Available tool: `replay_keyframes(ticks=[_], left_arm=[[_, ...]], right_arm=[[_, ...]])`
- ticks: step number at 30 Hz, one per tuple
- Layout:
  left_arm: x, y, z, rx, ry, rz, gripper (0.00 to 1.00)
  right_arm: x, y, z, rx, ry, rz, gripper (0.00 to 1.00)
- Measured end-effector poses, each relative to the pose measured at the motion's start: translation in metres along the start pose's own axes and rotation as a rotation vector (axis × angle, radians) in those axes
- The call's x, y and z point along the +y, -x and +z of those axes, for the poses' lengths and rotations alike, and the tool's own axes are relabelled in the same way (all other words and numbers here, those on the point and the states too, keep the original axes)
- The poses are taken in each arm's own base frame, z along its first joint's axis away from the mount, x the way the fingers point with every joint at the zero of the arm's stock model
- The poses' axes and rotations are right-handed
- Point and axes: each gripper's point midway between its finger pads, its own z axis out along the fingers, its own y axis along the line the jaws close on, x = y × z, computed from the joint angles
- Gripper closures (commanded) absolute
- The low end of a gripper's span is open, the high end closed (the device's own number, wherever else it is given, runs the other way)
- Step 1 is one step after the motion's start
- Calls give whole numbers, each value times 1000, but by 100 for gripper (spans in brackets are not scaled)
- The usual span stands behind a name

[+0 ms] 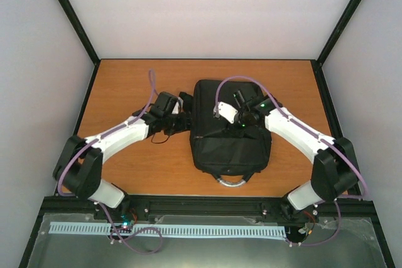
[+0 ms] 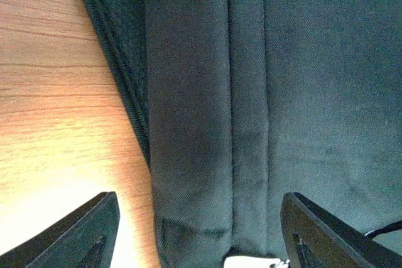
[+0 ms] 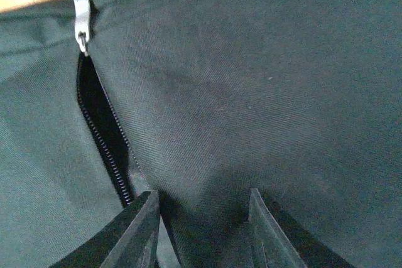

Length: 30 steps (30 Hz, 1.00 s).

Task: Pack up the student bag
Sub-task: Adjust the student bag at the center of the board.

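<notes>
The student bag point(image 1: 232, 152), a large black backpack, lies flat on the table with its grey loop handle point(image 1: 232, 181) toward the arms. My left gripper point(image 1: 182, 117) is at the bag's left edge. In the left wrist view it point(image 2: 198, 236) is open, its fingers astride a black strip of the bag point(image 2: 207, 123). My right gripper point(image 1: 225, 117) rests on top of the bag. In the right wrist view it point(image 3: 201, 218) is pressed onto the fabric point(image 3: 251, 80) beside a partly open zip point(image 3: 103, 136), with cloth filling the gap between the fingers. A metal zip pull point(image 3: 81, 23) sits at the zip's far end.
The wooden table point(image 1: 125, 86) is walled by white panels and black frame posts on three sides. A thin black cord point(image 1: 160, 137) hangs in a loop from the left gripper. Purple cables loop over both arms.
</notes>
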Motion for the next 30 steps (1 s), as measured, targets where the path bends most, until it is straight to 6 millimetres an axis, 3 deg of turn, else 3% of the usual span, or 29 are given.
replay_keyframes(ticks=[4,10,16,24,30], left_arm=[[-2,-3,24,59,-24,-11,38],[-4,-14,51,138,-71,-28,60],[-13,-18,53,125,-114,-19,85],[-28,-40,42,57,-140,-2,92],[-32,-52,36,42,-155,-15,98]], right_arm=[[10,-17,26,53,29,-5,61],[8,-22,35,52,-3,-22,62],[3,-23,38,56,-38,-35,62],[-8,-27,40,97,-98,-41,61],[-4,-25,34,94,-81,-45,55]])
